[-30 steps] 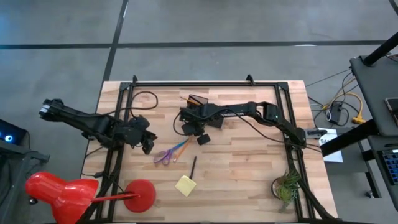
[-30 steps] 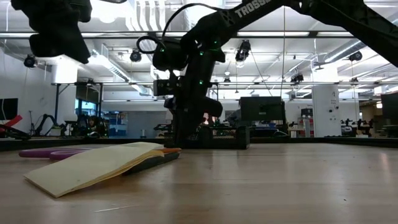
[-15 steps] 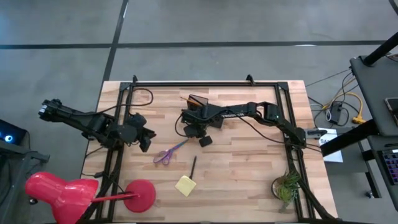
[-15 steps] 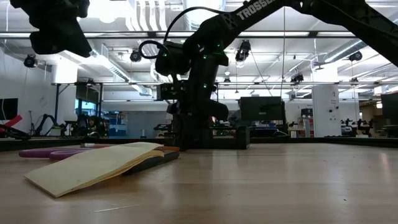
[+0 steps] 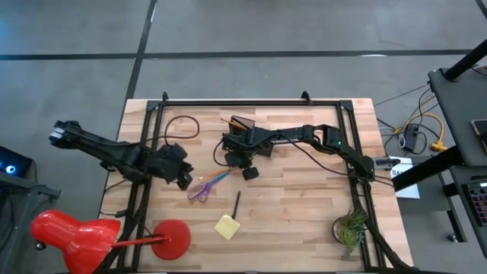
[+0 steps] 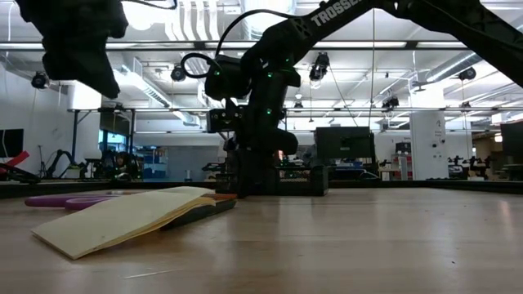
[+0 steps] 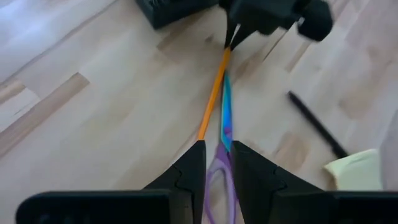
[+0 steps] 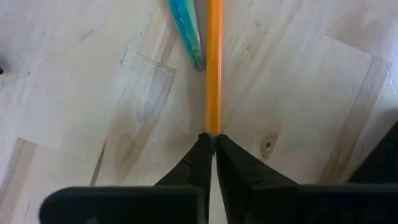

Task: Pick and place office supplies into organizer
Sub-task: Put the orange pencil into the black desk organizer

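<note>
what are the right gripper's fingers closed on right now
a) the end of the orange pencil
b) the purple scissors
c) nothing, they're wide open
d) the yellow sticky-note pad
a: in the right wrist view the right gripper has its fingers pinched together on the near end of the orange pencil, which lies on the wood beside the blue scissor blade.

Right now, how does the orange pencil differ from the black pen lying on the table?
The orange pencil is pinched at one end by the shut right gripper; the black pen lies free, untouched. The orange pencil lies right beside the scissors; the black pen sits apart, nearer the yellow sticky-note pad. Both are thin and lie on the table.
</note>
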